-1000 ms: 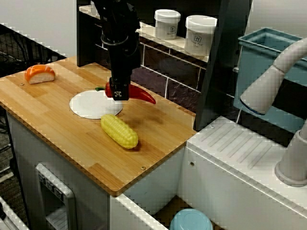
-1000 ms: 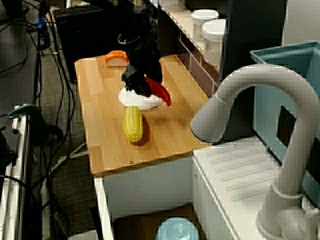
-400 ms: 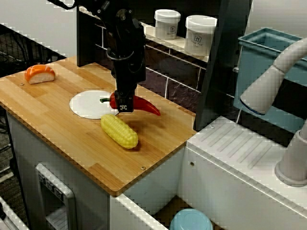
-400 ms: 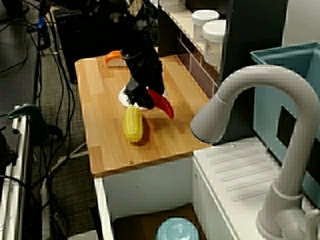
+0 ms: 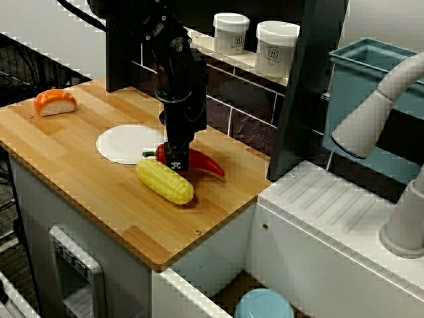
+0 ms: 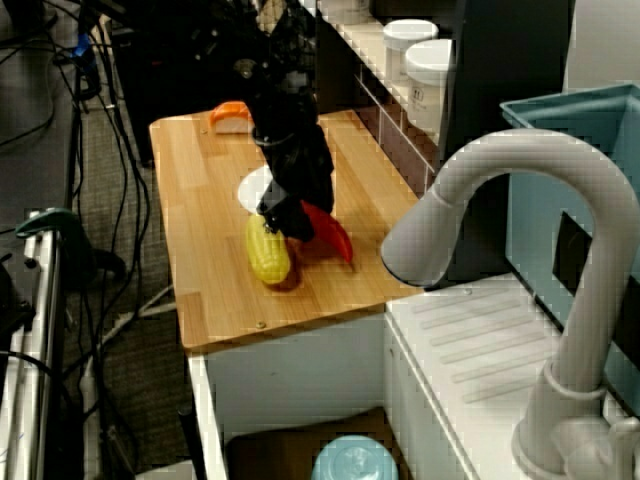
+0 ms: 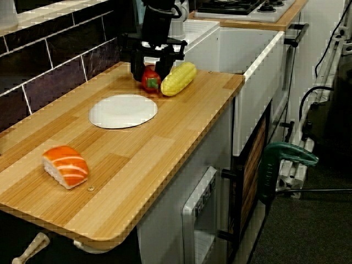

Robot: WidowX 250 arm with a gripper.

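Claw clamped on a red pepper near its stem, low by the counter's back edge, touching corn; a steady, straight-down motion seems best to avoid nudging the corn.

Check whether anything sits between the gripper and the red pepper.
Nothing visible does. The gripper has its fingers on either side of the red pepper, low on the wooden counter. The corn lies close beside the pepper, not between them.
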